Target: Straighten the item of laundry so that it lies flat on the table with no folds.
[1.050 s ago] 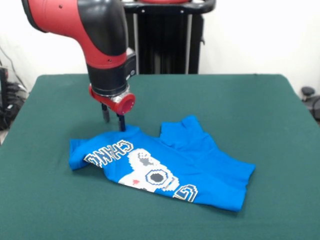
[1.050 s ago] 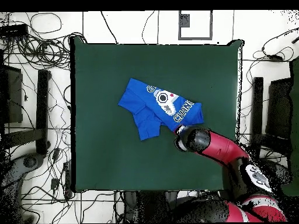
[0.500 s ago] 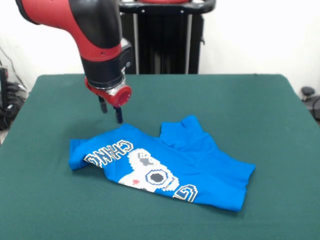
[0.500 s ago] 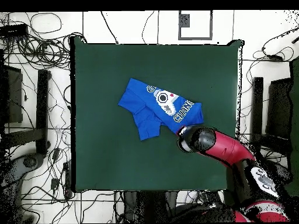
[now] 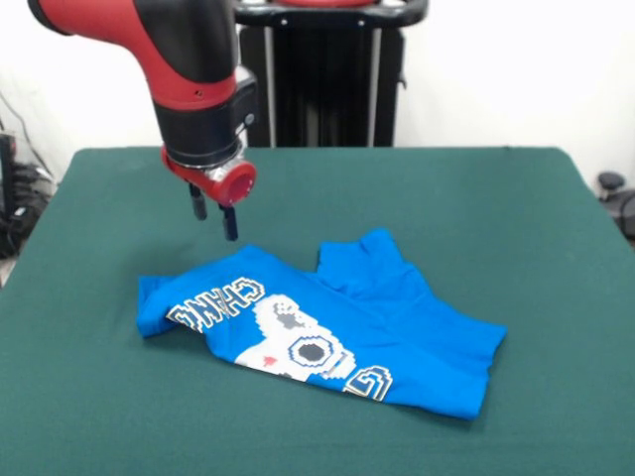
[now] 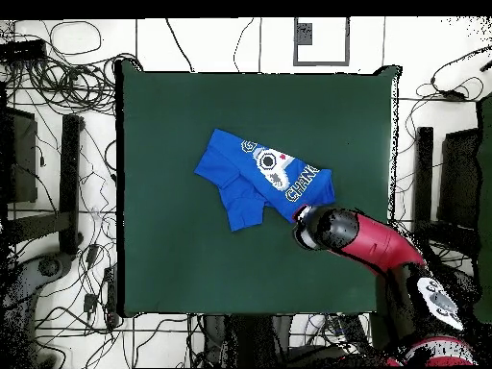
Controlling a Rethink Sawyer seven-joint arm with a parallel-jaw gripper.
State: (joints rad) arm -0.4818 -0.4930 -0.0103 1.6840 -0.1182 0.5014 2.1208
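End effector (image 5: 214, 220) hangs above shirt (image 5: 327, 327), holding nothing.

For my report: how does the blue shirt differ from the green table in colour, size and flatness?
The shirt is bright blue with a printed graphic; the table is plain dark green. The shirt is far smaller than the table. The shirt lies folded and creased; the table is flat and smooth. Both are cloth-surfaced.

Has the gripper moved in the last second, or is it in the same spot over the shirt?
Yes. In the front view the gripper has lifted up and away from the T-shirt, whose edge it reached before. Its jaws are open and empty. The shirt has not shifted on the table.
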